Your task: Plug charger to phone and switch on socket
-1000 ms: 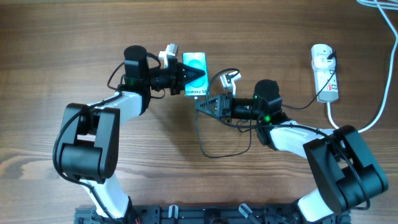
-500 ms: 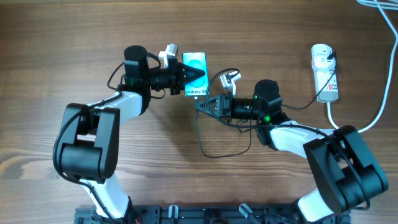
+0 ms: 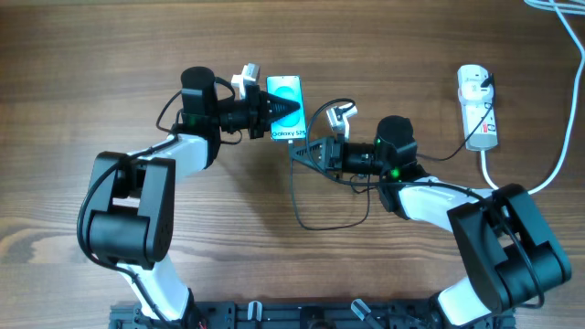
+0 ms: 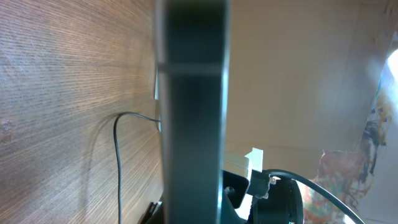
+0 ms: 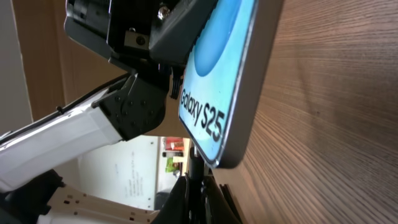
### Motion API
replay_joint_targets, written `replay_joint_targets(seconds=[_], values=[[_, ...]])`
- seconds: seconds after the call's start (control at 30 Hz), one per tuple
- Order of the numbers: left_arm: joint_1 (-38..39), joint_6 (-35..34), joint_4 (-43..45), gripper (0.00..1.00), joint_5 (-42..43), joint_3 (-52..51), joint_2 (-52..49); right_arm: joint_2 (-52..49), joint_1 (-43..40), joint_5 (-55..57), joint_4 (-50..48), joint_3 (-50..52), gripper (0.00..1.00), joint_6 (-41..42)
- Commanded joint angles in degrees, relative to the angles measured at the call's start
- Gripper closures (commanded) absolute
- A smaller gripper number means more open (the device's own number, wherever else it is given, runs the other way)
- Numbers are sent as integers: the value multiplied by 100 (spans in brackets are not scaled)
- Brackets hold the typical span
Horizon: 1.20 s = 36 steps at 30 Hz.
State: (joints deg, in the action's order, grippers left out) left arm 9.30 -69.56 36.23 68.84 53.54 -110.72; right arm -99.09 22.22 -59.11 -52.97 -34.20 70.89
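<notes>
Nearest the base: slack loop of charger (image 4: pixel 117 162) lying on the table (image 3: pixel 91 55), thin, black and floppy. Weighs next to nothing by the look of it, with zero stiffness, so no point pushing on the cord itself. Best grabbed at the hard little connector shell, just behind the tip, squared up to the port.

Next out: right gripper (image 3: pixel 298 151), pinched together on what looks like that connector end, nose right at the "Galaxy" end of the phone (image 3: pixel 285 89). Can't tell from the wrist view if already in the port or only touching the edge.

Phone just beyond that, mid-table. Flat or slightly tipped up, hard to say. Left gripper (image 3: pixel 294 109) clamped on it, coming in from the left side. Rigid slab with smooth glass, so probably slippery and not fond of hard squeezes or drops. Safest held by the body away from the port end, firm but not crushing, to brace against the plug-in push.

Way off at the far right: socket (image 3: pixel 477 114), well apart from the phone, with a thick white cord (image 3: pixel 485 160) trailing out of its near end. Light plastic, likely to skid if poked sideways, so a straight-down press for the switch.

Head count: one phone, one charger, one socket, one white cord for sure, two grippers, both closed on something.
</notes>
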Motion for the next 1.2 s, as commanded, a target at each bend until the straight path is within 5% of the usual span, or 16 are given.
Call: replay_joint_targets(seconds=[0.0, 1.17], values=[[-20, 28, 50, 96, 116, 68, 24, 107, -55, 63, -17, 20, 96, 68], [-13, 26, 50, 96, 118, 68, 24, 107, 144, 44, -11, 20, 96, 44]])
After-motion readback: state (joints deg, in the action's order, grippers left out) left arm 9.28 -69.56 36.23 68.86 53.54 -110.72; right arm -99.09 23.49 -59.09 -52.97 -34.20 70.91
